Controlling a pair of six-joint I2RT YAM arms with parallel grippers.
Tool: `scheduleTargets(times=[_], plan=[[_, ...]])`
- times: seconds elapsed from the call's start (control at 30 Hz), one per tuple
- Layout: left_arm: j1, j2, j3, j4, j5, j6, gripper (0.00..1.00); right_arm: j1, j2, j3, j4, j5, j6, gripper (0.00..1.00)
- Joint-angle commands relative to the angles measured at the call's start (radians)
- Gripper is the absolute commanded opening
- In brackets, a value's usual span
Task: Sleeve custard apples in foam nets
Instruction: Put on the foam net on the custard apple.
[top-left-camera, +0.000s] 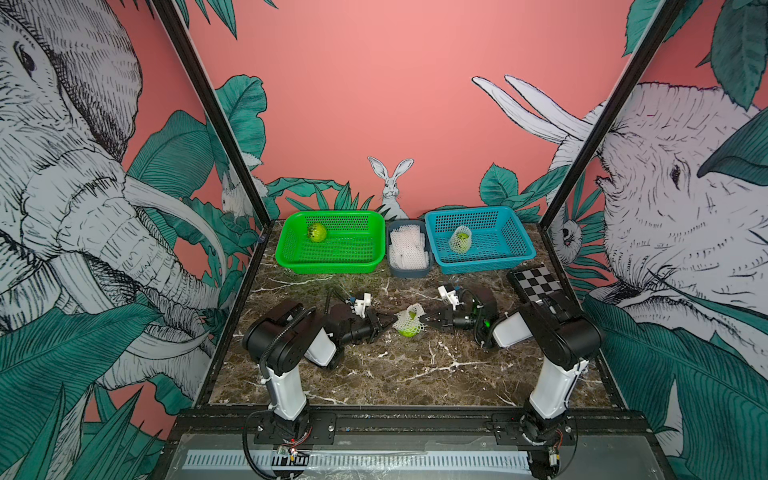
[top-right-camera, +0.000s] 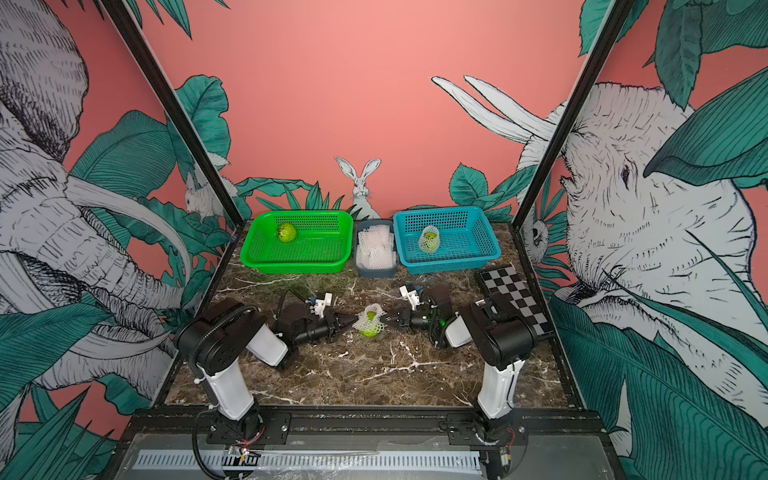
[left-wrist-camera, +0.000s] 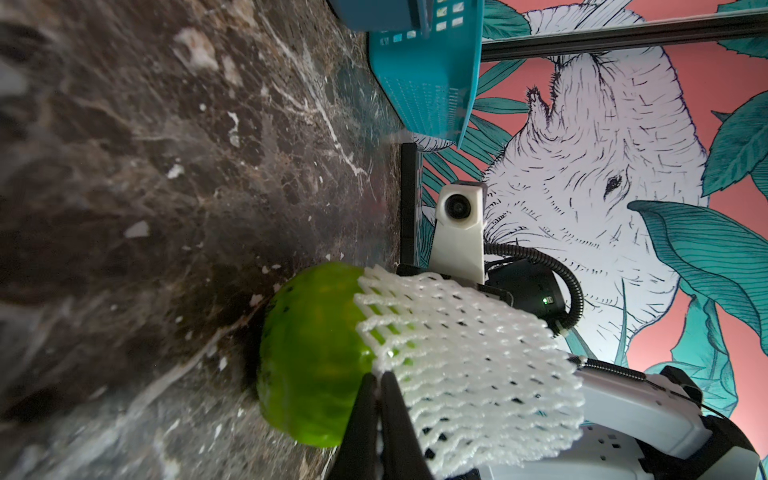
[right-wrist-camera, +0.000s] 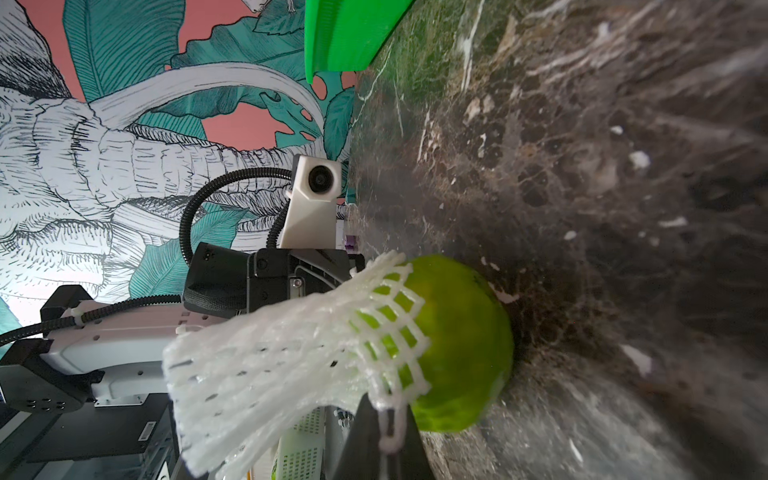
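White foam net (top-left-camera: 410, 314), a stretchy diamond mesh tube, is pinched at opposite edges by the tightly closed left gripper (left-wrist-camera: 379, 377) and right gripper (right-wrist-camera: 388, 412). It is drawn partway over a round green custard apple (top-left-camera: 407, 331), which is rested on the marble table (top-left-camera: 374, 374) just in front of the grey bin (top-left-camera: 409, 273).

Dark marble tabletop (top-left-camera: 374, 374), green basket (top-left-camera: 332, 263), grey tub (top-left-camera: 409, 272), blue basket (top-left-camera: 486, 266) at back, checkerboard (top-left-camera: 536, 282), custard apple (top-left-camera: 408, 331) centre.
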Motion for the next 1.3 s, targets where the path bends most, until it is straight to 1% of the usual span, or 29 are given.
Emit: scheduleTargets(times=[0.0, 0.23, 0.37, 0.43, 0.6, 0.73, 0.83, 0.97, 1.0, 1.17, 1.27], plan=[[-0.006, 0.011, -0.019, 0.014, 0.000, 0.017, 0.06, 0.012, 0.016, -0.005, 0.054, 0.009, -0.015, 0.09], [-0.006, 0.052, -0.017, 0.014, 0.001, 0.034, 0.06, 0.010, 0.029, -0.010, 0.041, 0.021, -0.031, 0.09], [-0.006, 0.078, -0.013, 0.039, -0.002, 0.022, 0.06, 0.010, 0.021, -0.012, 0.008, 0.032, -0.053, 0.09], [-0.006, 0.087, -0.006, 0.039, 0.000, 0.024, 0.04, 0.008, 0.020, -0.007, -0.007, 0.037, -0.060, 0.09], [-0.006, 0.093, -0.006, 0.039, 0.003, 0.022, 0.04, -0.006, 0.019, -0.011, -0.048, 0.054, -0.083, 0.11], [-0.007, 0.089, 0.001, 0.014, 0.000, 0.031, 0.04, -0.015, 0.024, -0.011, -0.056, 0.071, -0.082, 0.11], [-0.013, 0.081, 0.008, -0.020, -0.003, 0.046, 0.04, -0.016, 0.024, -0.010, -0.062, 0.085, -0.083, 0.14], [-0.025, 0.069, 0.026, -0.072, -0.003, 0.065, 0.05, -0.016, 0.027, -0.011, -0.078, 0.099, -0.090, 0.15], [-0.027, 0.065, 0.029, -0.088, -0.006, 0.071, 0.05, -0.017, 0.027, -0.011, -0.076, 0.102, -0.091, 0.15], [-0.033, 0.056, 0.035, -0.133, -0.015, 0.092, 0.05, -0.014, 0.036, 0.002, -0.094, 0.115, -0.099, 0.07], [-0.032, 0.059, 0.037, -0.126, -0.021, 0.085, 0.05, -0.013, 0.038, 0.009, -0.141, 0.135, -0.116, 0.06]])
